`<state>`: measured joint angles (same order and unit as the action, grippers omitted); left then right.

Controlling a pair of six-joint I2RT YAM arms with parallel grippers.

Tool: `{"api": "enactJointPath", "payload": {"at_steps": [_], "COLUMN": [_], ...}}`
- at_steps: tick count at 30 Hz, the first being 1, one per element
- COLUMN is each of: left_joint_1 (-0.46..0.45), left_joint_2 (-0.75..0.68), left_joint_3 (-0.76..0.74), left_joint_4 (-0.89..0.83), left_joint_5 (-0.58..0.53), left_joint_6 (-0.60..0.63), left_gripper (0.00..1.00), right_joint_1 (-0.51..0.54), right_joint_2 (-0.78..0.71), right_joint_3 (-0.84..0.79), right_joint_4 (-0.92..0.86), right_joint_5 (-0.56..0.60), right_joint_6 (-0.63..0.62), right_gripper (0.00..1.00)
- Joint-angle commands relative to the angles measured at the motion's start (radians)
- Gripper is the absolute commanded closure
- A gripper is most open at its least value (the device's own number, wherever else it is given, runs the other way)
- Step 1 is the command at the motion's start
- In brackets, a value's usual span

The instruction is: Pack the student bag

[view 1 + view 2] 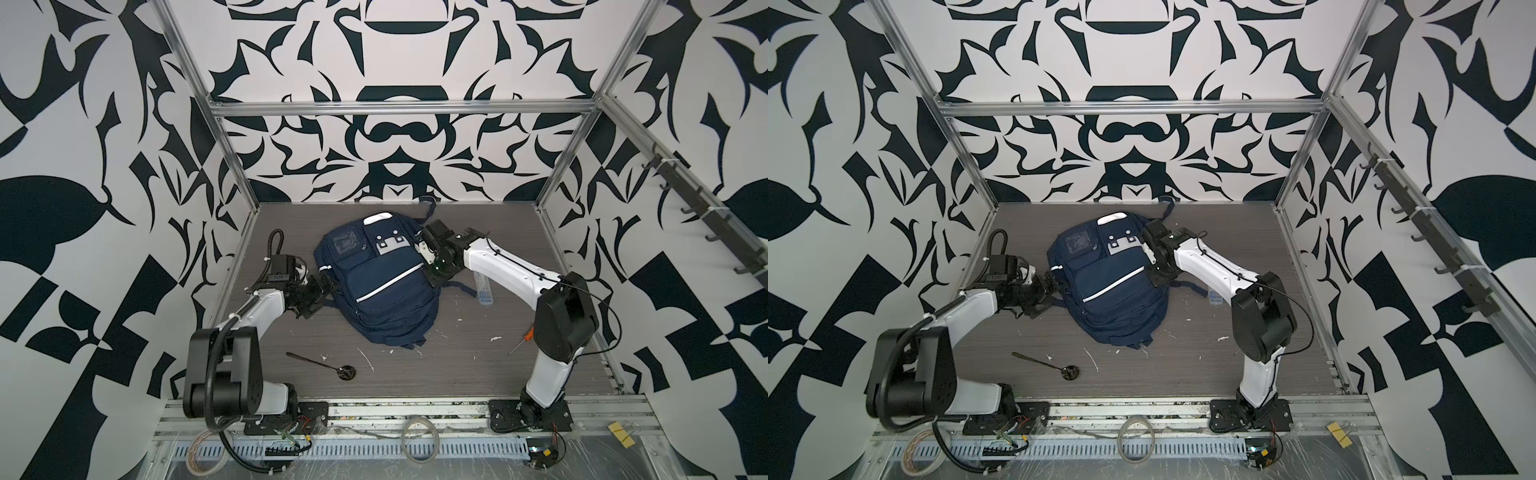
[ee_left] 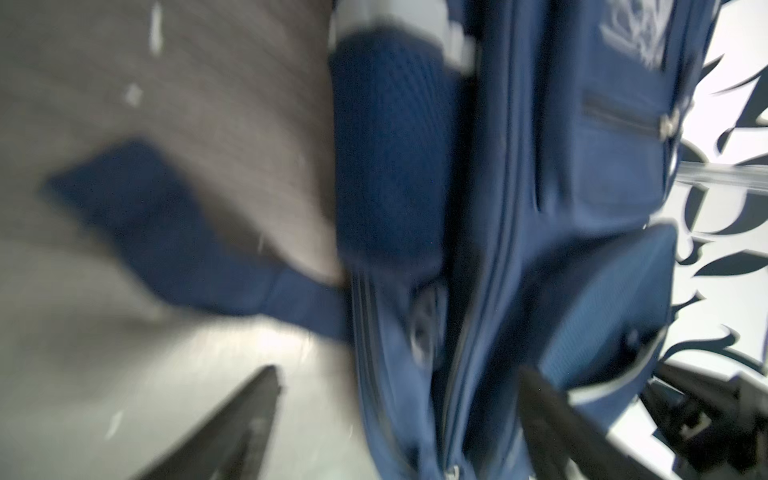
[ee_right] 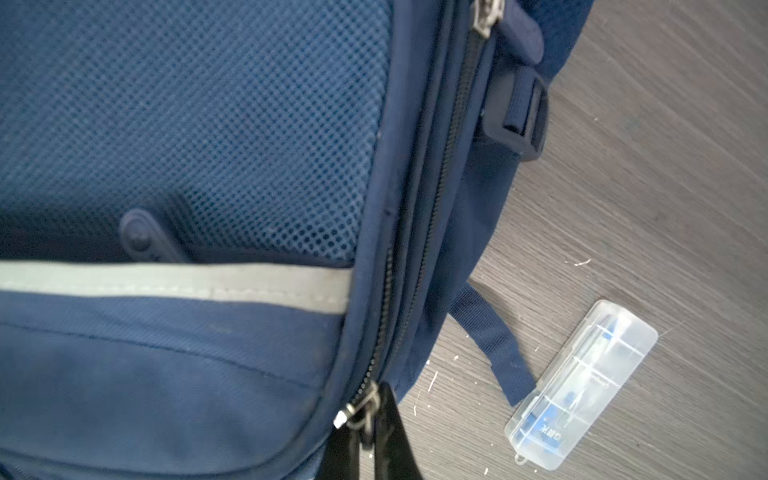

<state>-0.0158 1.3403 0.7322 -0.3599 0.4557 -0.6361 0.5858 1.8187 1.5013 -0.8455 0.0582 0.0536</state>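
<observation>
Student bag [image 1: 382,286] lies flat at centre frame, pockets up. Right gripper [image 3: 372,440] is pinched on a zip pull [image 3: 356,412] at its right edge. Left gripper [image 1: 324,293] gapes wide beside its left edge, holding nothing. Zipper work, I reckon: next the left must brace the fabric while the right drags the slider.

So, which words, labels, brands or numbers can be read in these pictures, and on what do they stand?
None can be quoted with certainty.
clear plastic case: white characters on a blue part, seen upside down, too blurred to read.
student bag: white emblem, too blurred to read.
</observation>
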Motion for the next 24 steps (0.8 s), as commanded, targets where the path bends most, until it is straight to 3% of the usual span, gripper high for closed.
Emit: {"api": "enactJointPath", "payload": {"at_steps": [1,5,7,9,13,15,19,24], "left_joint_1": [-0.036,-0.201,-0.231,-0.228,-0.188,-0.196,-0.27,-0.273], "left_joint_2": [-0.125,-0.075,0.027,0.094,0.309,0.413,0.594,0.654], "left_joint_3": [0.069,0.254,0.36,0.422,0.572,0.651,0.823,0.8], "left_joint_4": [-0.19,-0.336,-0.377,-0.348,-0.352,-0.388,-0.546,-0.507], "left_joint_5": [-0.11,-0.354,-0.42,-0.407,-0.228,-0.208,-0.372,-0.372], "left_joint_6": [0.133,0.323,0.395,0.433,0.442,0.457,0.54,0.509], "left_gripper": [0.01,0.01,0.01,0.01,0.01,0.01,0.01,0.01], "right_joint_1": [0.0,-0.001,-0.001,-0.001,-0.003,-0.002,-0.001,-0.003], "right_joint_2": [-0.03,-0.033,-0.04,-0.052,-0.089,-0.098,-0.117,-0.127], "right_joint_3": [0.01,0.004,-0.007,-0.02,-0.054,-0.056,-0.066,-0.08], "right_joint_4": [0.073,0.09,0.094,0.102,0.143,0.146,0.17,0.196], "right_joint_5": [0.028,-0.008,-0.014,-0.016,-0.049,-0.058,-0.063,-0.062], "right_joint_6": [-0.048,-0.101,-0.132,-0.161,-0.199,-0.211,-0.225,-0.24], "right_gripper": [1.0,1.0,1.0,1.0,1.0,1.0,1.0,1.0]}}
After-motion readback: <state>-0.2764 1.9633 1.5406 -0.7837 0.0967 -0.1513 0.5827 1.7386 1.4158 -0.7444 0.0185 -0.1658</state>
